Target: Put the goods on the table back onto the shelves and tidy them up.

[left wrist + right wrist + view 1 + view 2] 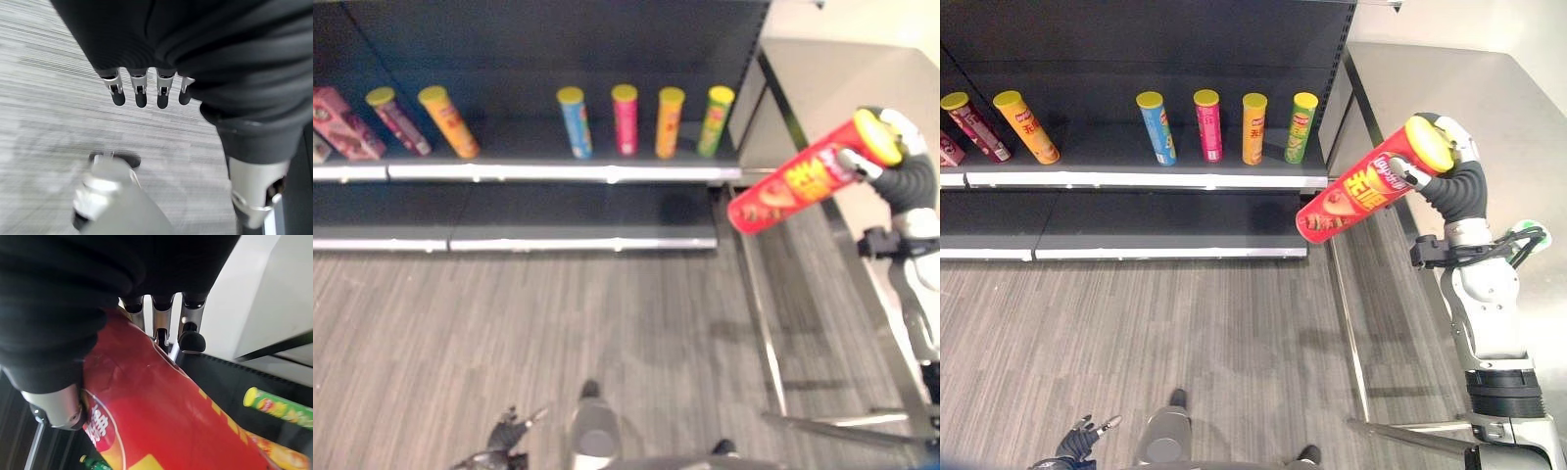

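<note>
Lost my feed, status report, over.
Right hand shut on red can, tilted, held off the shelf's right end. Left hand low, open, idle. Path to the shelf looks clear.

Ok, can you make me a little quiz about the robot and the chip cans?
1. True or false: the right hand is curled round the red can.
2. Which can on the shelf stands nearest the red can? A) blue can B) green can C) pink can
3. Fill in: the red can is held tilted, with its ____ lid at the hand's end.

Key: 1 true. 2 B, the green can is at the end of the row, beside the orange can, pink can and blue can. 3 yellow. The left hand hangs low over the floor.
</note>
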Controlling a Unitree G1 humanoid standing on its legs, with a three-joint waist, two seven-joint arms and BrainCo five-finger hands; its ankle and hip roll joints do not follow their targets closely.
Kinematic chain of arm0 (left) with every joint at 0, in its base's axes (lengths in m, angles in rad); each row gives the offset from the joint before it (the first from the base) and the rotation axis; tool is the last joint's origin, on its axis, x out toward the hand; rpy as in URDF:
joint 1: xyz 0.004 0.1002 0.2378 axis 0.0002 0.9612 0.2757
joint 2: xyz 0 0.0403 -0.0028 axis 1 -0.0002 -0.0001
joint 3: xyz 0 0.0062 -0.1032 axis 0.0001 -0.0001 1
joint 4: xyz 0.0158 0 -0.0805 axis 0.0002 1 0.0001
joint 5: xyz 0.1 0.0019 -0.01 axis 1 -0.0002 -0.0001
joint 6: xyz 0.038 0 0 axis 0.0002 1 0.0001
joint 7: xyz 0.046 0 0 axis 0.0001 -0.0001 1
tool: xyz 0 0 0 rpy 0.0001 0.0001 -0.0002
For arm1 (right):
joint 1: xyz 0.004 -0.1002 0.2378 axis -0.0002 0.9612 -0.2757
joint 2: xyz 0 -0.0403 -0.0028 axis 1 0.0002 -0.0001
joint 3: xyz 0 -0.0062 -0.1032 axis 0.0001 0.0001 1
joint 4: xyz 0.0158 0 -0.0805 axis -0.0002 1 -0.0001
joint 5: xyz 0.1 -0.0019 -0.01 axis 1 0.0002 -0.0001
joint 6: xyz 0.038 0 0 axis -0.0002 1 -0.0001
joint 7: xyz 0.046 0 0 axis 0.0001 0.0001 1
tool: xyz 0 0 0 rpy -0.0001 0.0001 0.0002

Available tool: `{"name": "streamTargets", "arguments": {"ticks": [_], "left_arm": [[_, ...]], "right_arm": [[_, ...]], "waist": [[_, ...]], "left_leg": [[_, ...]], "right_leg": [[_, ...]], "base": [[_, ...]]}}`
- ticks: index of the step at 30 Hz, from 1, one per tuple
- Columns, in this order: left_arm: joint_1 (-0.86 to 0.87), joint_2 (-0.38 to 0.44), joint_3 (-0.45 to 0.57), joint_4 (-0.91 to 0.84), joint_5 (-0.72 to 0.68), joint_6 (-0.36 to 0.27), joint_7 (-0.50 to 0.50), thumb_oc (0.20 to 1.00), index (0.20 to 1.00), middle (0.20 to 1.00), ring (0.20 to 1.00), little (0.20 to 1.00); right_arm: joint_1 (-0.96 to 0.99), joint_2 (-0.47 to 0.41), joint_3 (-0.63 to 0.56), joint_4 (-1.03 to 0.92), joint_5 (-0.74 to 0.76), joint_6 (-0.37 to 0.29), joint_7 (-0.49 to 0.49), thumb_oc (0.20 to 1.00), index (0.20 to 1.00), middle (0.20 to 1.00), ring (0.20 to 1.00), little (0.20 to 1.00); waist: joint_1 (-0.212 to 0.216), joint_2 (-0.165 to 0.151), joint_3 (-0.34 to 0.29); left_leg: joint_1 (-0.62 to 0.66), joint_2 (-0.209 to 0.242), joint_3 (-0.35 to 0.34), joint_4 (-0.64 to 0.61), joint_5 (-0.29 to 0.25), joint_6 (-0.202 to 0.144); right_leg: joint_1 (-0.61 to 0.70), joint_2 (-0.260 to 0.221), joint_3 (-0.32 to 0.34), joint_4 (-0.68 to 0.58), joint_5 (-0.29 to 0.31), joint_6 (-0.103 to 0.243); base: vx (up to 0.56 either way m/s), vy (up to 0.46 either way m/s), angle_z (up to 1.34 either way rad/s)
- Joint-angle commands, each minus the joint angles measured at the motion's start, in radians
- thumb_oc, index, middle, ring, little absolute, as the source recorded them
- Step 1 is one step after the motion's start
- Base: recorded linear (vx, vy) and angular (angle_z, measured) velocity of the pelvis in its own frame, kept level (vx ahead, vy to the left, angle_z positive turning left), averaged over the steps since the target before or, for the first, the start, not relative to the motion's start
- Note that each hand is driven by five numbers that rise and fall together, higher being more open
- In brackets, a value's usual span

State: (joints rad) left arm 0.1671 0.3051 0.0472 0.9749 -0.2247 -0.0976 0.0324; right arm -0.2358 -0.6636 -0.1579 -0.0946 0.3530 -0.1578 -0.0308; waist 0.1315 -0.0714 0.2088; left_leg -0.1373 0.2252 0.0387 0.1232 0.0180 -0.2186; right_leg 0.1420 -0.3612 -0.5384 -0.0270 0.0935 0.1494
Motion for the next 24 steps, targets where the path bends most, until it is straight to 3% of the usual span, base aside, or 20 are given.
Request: {"name": "streamTargets", "arguments": {"ticks": [1,2,3,4,5,6,7,9,10,11,12,13,14,16,19,21,22,23,24], "left_arm": [[0.024,0.027,-0.048,-0.011,-0.005,-0.003,-0.004,1.000,1.000,1.000,1.000,1.000],[0.024,0.029,-0.049,-0.011,-0.005,-0.002,-0.004,1.000,1.000,1.000,1.000,1.000],[0.013,0.037,-0.056,-0.007,0.016,0.007,-0.006,1.000,1.000,1.000,1.000,1.000],[0.004,0.050,-0.064,-0.007,0.037,0.008,-0.013,1.000,1.000,1.000,1.000,1.000],[0.003,0.063,-0.066,-0.018,0.044,0.014,-0.017,1.000,1.000,1.000,1.000,1.000],[0.001,0.080,-0.070,-0.028,0.050,0.019,-0.025,1.000,1.000,1.000,1.000,1.000],[-0.003,0.096,-0.077,-0.036,0.079,0.022,-0.032,1.000,1.000,1.000,1.000,1.000],[0.001,0.101,-0.071,-0.029,0.077,0.030,-0.031,1.000,1.000,1.000,1.000,1.000],[-0.002,0.096,-0.067,-0.018,0.072,0.034,-0.029,1.000,1.000,1.000,1.000,1.000],[-0.004,0.093,-0.063,-0.005,0.066,0.038,-0.026,1.000,1.000,1.000,1.000,1.000],[-0.004,0.092,-0.062,-0.004,0.066,0.038,-0.026,1.000,1.000,1.000,1.000,1.000],[-0.003,0.089,-0.059,-0.004,0.066,0.039,-0.026,1.000,1.000,1.000,1.000,1.000],[-0.006,0.078,-0.061,0.000,0.063,0.036,-0.031,1.000,1.000,1.000,1.000,1.000],[-0.004,0.062,-0.062,-0.008,0.063,0.030,-0.039,1.000,1.000,1.000,1.000,1.000],[0.022,0.045,-0.060,-0.048,0.064,0.024,-0.040,1.000,1.000,1.000,1.000,1.000],[0.024,0.041,-0.056,-0.060,0.049,0.028,-0.044,1.000,1.000,1.000,1.000,1.000],[0.043,0.033,-0.053,-0.087,0.037,0.027,-0.045,1.000,1.000,1.000,1.000,1.000],[0.052,0.031,-0.049,-0.088,0.029,0.024,-0.043,1.000,1.000,1.000,1.000,1.000],[0.054,0.043,-0.044,-0.089,0.017,0.018,-0.030,1.000,1.000,1.000,1.000,1.000]], "right_arm": [[-0.006,-0.100,-0.051,-0.081,-0.021,-0.049,-0.008,0.200,0.200,0.200,0.200,0.200],[-0.003,-0.098,-0.055,-0.084,-0.022,-0.048,-0.008,0.200,0.200,0.200,0.200,0.200],[0.004,-0.101,-0.060,-0.090,-0.061,-0.034,-0.013,0.200,0.200,0.200,0.200,0.200],[0.004,-0.106,-0.052,-0.095,-0.085,-0.022,-0.006,0.200,0.200,0.200,0.200,0.200],[0.009,-0.101,-0.049,-0.101,-0.090,-0.011,-0.003,0.200,0.200,0.200,0.200,0.200],[0.013,-0.096,-0.052,-0.099,-0.080,-0.015,-0.007,0.200,0.200,0.200,0.200,0.200],[0.019,-0.104,-0.065,-0.098,-0.083,-0.014,-0.003,0.200,0.200,0.200,0.200,0.200],[0.020,-0.111,-0.069,-0.101,-0.074,-0.011,0.005,0.200,0.200,0.200,0.200,0.200],[0.010,-0.127,-0.063,-0.091,-0.065,-0.014,0.009,0.200,0.200,0.200,0.200,0.200],[0.002,-0.132,-0.054,-0.085,-0.054,-0.015,0.013,0.200,0.200,0.200,0.200,0.200],[0.001,-0.133,-0.052,-0.084,-0.053,-0.016,0.013,0.200,0.200,0.200,0.200,0.200],[-0.003,-0.137,-0.047,-0.077,-0.048,-0.017,0.015,0.200,0.200,0.200,0.200,0.200],[-0.003,-0.158,-0.032,-0.062,-0.041,-0.019,0.019,0.200,0.200,0.200,0.200,0.200],[-0.004,-0.180,-0.017,-0.052,-0.041,-0.008,0.025,0.200,0.200,0.200,0.200,0.200],[0.003,-0.190,-0.020,-0.051,-0.046,-0.015,0.027,0.200,0.200,0.200,0.200,0.200],[0.008,-0.191,-0.017,-0.052,-0.048,-0.013,0.031,0.200,0.200,0.200,0.200,0.200],[0.003,-0.186,-0.001,-0.057,-0.053,-0.004,0.042,0.200,0.200,0.200,0.200,0.200],[-0.008,-0.180,0.027,-0.060,-0.066,0.002,0.055,0.200,0.200,0.200,0.200,0.200],[-0.021,-0.169,0.066,-0.064,-0.078,-0.001,0.061,0.200,0.200,0.200,0.200,0.200]], "waist": [[0.027,0.067,-0.140],[0.029,0.061,-0.142],[0.023,0.056,-0.138],[0.015,0.042,-0.131],[0.012,0.041,-0.123],[0.002,0.047,-0.118],[-0.015,0.053,-0.107],[-0.020,0.049,-0.100],[-0.024,0.044,-0.092],[-0.023,0.037,-0.088],[-0.023,0.038,-0.088],[-0.022,0.032,-0.086],[-0.023,0.010,-0.081],[-0.013,-0.008,-0.083],[-0.005,-0.013,-0.101],[-0.004,-0.021,-0.096],[-0.002,-0.019,-0.091],[0.005,-0.015,-0.092],[0.001,-0.007,-0.097]], "left_leg": [[0.121,0.039,-0.074,-0.208,0.040,0.007],[0.117,0.032,-0.074,-0.209,0.043,0.011],[0.129,-0.001,-0.063,-0.210,0.010,0.032],[0.142,-0.052,-0.043,-0.210,-0.007,0.065],[0.151,-0.081,-0.029,-0.210,-0.018,0.084],[0.151,-0.101,-0.033,-0.210,-0.016,0.106],[0.167,-0.138,-0.035,-0.210,-0.017,0.140],[0.178,-0.172,-0.038,-0.210,-0.015,0.165],[0.181,-0.193,-0.048,-0.210,-0.006,0.176],[0.181,-0.203,-0.053,-0.210,-0.001,0.177],[0.181,-0.200,-0.052,-0.210,-0.002,0.175],[0.183,-0.209,-0.059,-0.210,0.001,0.175],[0.187,-0.232,-0.084,-0.210,0.007,0.168],[0.198,-0.264,-0.125,-0.210,-0.004,0.160],[0.203,-0.277,-0.119,-0.198,-0.016,0.166],[0.164,-0.269,-0.084,-0.101,-0.043,0.144],[0.122,-0.218,-0.039,-0.055,-0.049,0.133],[0.111,-0.136,-0.035,-0.075,-0.027,0.118],[0.114,0.015,-0.059,-0.136,0.053,0.097]], "right_leg": [[-0.069,-0.095,0.005,0.091,0.028,0.108],[-0.073,-0.102,0.006,0.090,0.032,0.110],[-0.090,-0.160,0.012,0.138,0.133,0.112],[-0.109,-0.212,0.020,0.181,0.181,0.112],[-0.121,-0.226,0.033,0.228,0.174,0.106],[-0.135,-0.208,0.057,0.287,0.151,0.087],[-0.182,-0.159,0.110,0.429,0.090,0.061],[-0.193,-0.082,0.090,0.492,0.028,0.038],[-0.222,0.027,0.064,0.509,-0.044,0.007],[-0.245,0.089,0.060,0.489,-0.079,-0.005],[-0.244,0.092,0.060,0.487,-0.080,-0.007],[-0.258,0.135,0.061,0.454,-0.097,-0.013],[-0.276,0.210,0.113,0.328,-0.115,-0.032],[-0.245,0.232,0.150,0.138,-0.061,-0.034],[-0.166,0.227,0.126,0.070,-0.058,-0.031],[-0.112,0.210,0.100,0.041,-0.056,-0.029],[-0.101,0.198,0.112,0.032,-0.055,-0.021],[-0.116,0.183,0.146,0.050,-0.068,-0.020],[-0.149,0.151,0.190,0.092,-0.099,-0.001]], "base": [[0.06,0.569,0.19],[-0.02,0.368,0.11],[-0.09,0.416,0.15],[-0.09,0.583,0.00],[-0.05,0.595,-0.02],[-0.01,0.685,0.06],[0.00,0.649,0.19],[0.01,0.470,0.46],[-0.03,0.288,0.56],[-0.04,0.189,0.44],[-0.01,0.056,0.32],[0.01,0.023,0.27],[0.01,0.029,0.15],[0.08,0.004,0.38],[0.11,0.018,0.61],[0.06,0.104,0.79],[-0.05,0.325,0.80],[-0.06,0.657,0.48],[0.01,0.815,-0.54]]}}
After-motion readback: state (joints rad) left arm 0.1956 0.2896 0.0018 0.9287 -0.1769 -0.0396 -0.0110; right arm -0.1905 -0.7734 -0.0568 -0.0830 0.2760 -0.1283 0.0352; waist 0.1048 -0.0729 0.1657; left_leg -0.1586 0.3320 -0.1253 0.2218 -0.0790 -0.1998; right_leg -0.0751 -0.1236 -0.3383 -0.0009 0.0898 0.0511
